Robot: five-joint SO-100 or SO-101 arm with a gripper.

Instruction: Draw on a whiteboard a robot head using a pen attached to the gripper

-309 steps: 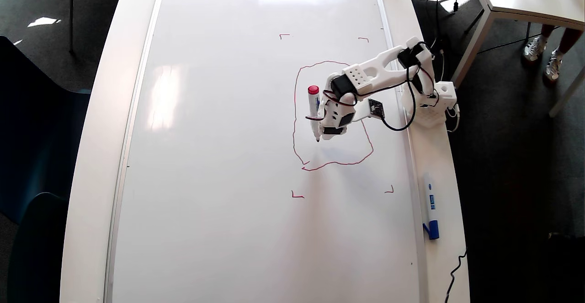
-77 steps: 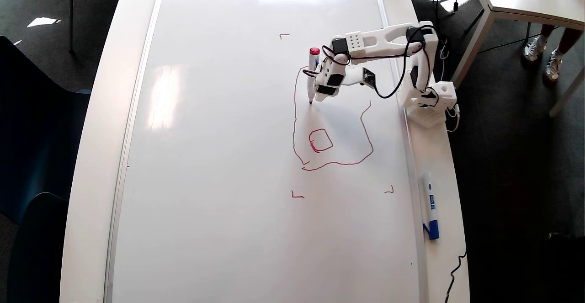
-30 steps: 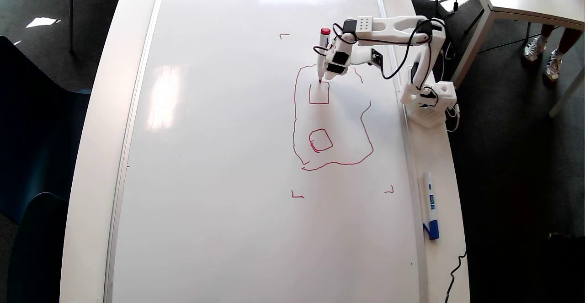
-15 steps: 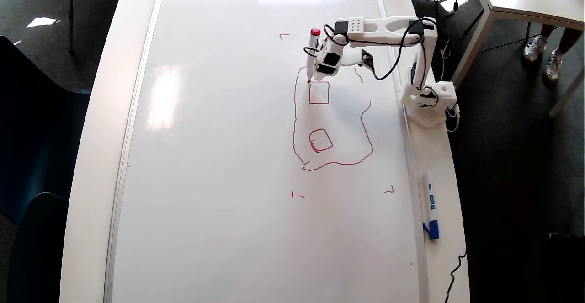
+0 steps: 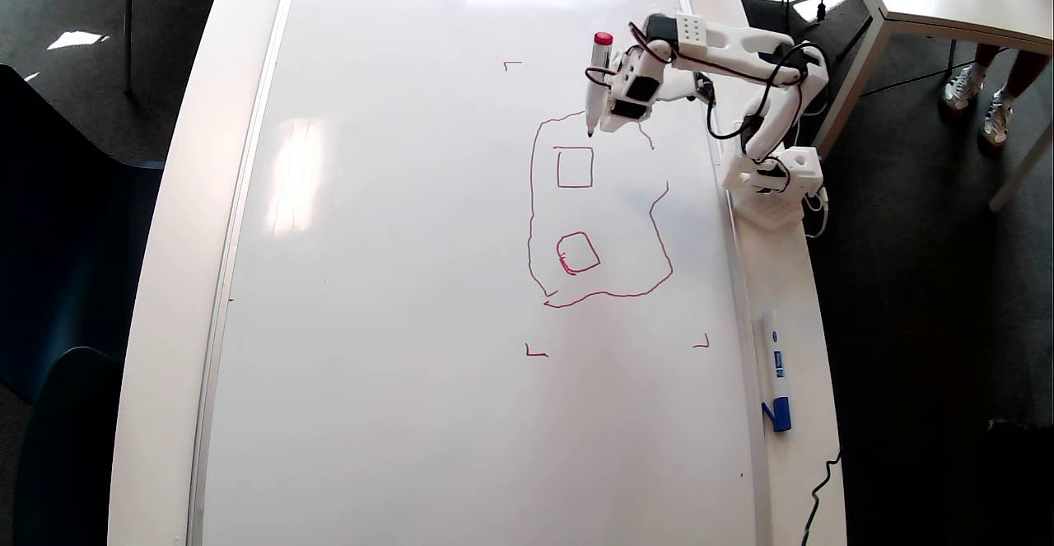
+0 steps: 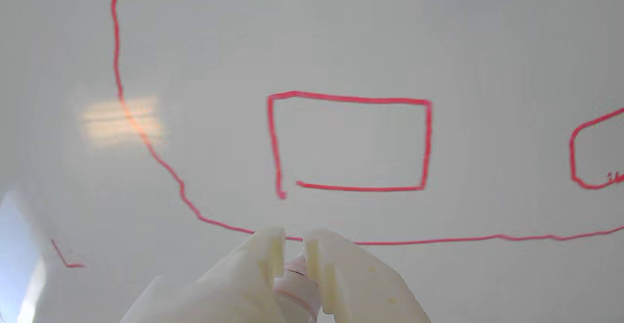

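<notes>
Hand [image 5: 605, 109] clamped on pen [image 5: 596, 77], fingers [image 6: 265, 250] nearly closed around the barrel in the wrist view. Pen near-upright, red cap up, dark tip at the upper edge of the robot head [image 5: 535, 225], on or just above the board; contact not determinable. Robot head located right of centre on whiteboard [image 5: 395, 282]: wobbly red outline enclosing 2 small squares [image 5: 575, 168], one [image 5: 578, 252] below the other in the overhead view. Blue-capped marker [image 5: 775, 369] lying on table [image 5: 165, 282], beside the board's right frame.
</notes>
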